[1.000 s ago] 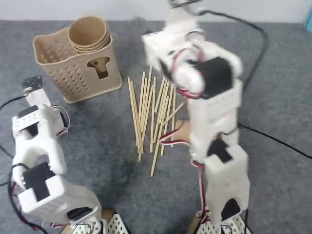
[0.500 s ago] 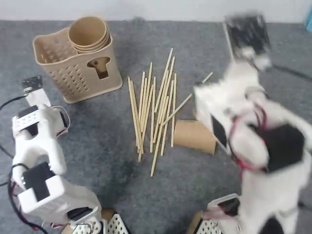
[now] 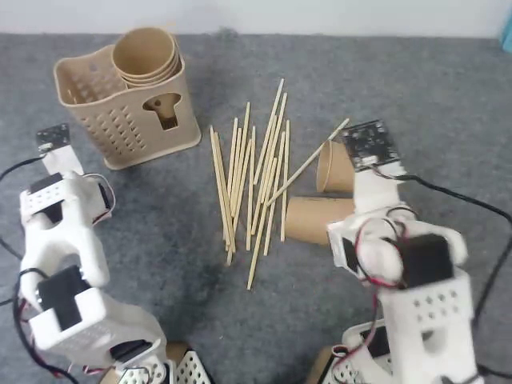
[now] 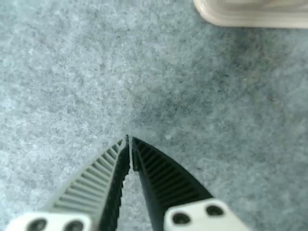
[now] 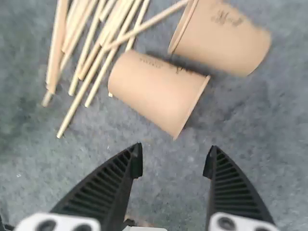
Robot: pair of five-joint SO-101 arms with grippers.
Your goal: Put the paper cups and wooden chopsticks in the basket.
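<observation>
Two paper cups lie on their sides on the grey carpet: one beside the chopsticks, the other just behind it. Several wooden chopsticks are spread out mid-table. The beige basket at the back left holds stacked paper cups. My right gripper hangs open just short of the nearer fallen cup. My left gripper is shut over bare carpet near a corner of the basket.
The left arm stands at the front left, the right arm at the front right beside the fallen cups. Cables trail along both sides. Grey carpet lies open in front of the chopsticks.
The right arm swung from above the chopsticks out to the right and came down beside the two fallen cups, uncovering them. The left arm has kept still.
</observation>
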